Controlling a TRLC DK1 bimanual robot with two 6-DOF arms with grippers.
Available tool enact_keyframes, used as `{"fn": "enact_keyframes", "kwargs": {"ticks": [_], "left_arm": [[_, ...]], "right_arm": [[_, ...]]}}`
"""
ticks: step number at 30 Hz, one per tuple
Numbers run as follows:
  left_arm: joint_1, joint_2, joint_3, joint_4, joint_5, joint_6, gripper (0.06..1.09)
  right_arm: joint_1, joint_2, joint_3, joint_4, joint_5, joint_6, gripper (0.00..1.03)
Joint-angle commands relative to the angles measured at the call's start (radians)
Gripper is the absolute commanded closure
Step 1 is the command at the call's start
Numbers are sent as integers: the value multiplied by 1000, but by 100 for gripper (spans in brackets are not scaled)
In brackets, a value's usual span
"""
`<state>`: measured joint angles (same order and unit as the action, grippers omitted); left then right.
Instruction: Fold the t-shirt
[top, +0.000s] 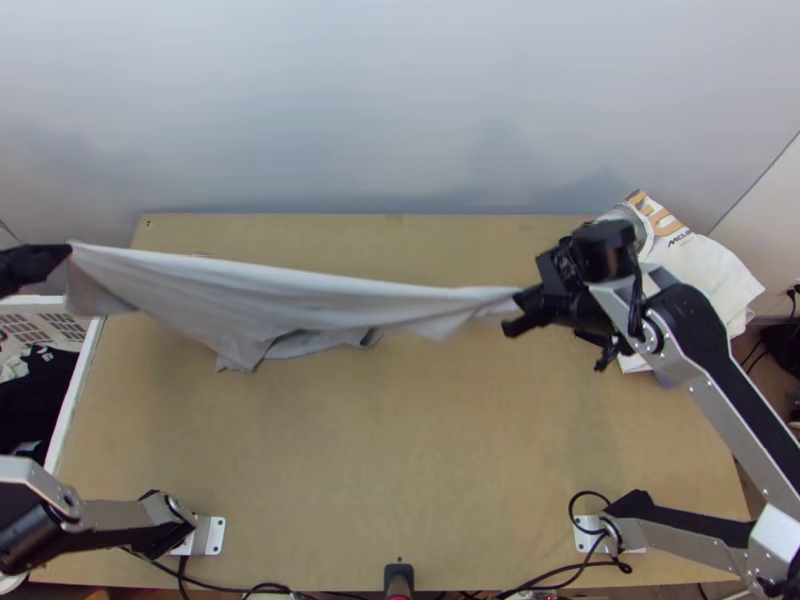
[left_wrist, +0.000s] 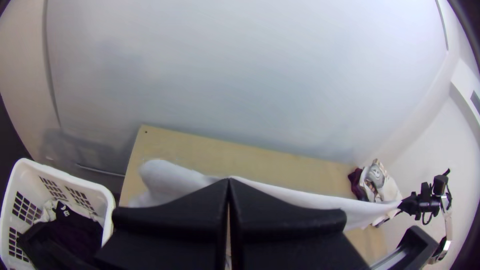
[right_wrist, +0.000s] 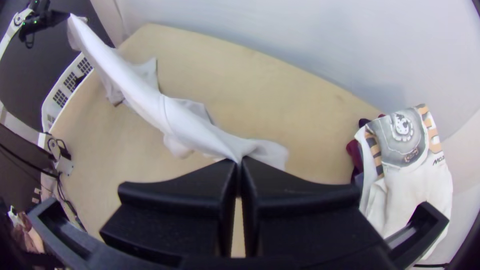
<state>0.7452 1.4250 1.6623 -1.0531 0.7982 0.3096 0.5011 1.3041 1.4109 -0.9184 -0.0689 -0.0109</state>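
The left arm (top: 110, 515) and right arm (top: 705, 330) have silver-grey links (top: 730, 425) with small screws, bulky black joints (top: 605, 250), thin black cables (top: 590, 492), pale base plates (top: 213, 537) and matte black claws (top: 512, 312) with broad, flat fingers (right_wrist: 180, 195).

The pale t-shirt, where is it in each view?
Top view: the t-shirt, stretched between left gripper and right gripper above the table.
Left wrist view: beyond its own gripper's fingers, running to the right gripper.
Right wrist view: from its own fingertips across to the left gripper.
Shared landmark: the printed white garment at the table's right end.
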Motion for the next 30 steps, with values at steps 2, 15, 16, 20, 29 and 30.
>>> {"fn": "enact_keyframes", "kwargs": {"ticks": [2,15,16,20,29,30], "left_arm": [[52,-173,-266,-64,15,157,105],[95,-235,-619,-1,-77,327,105],[94,-216,-596,36,-77,279,105],[66,-126,-450,166,-77,92,105],[-7,64,-312,403,-93,-191,105],[-24,75,-317,409,-105,-191,105]], "right_arm": [[83,-31,-194,-97,-37,-52,99],[-24,80,-342,133,-29,-80,99],[-36,93,-329,165,-20,-78,99],[-59,135,-253,259,12,-58,99],[-56,242,-225,372,67,-24,80],[-45,250,-230,371,66,-21,72]]}}
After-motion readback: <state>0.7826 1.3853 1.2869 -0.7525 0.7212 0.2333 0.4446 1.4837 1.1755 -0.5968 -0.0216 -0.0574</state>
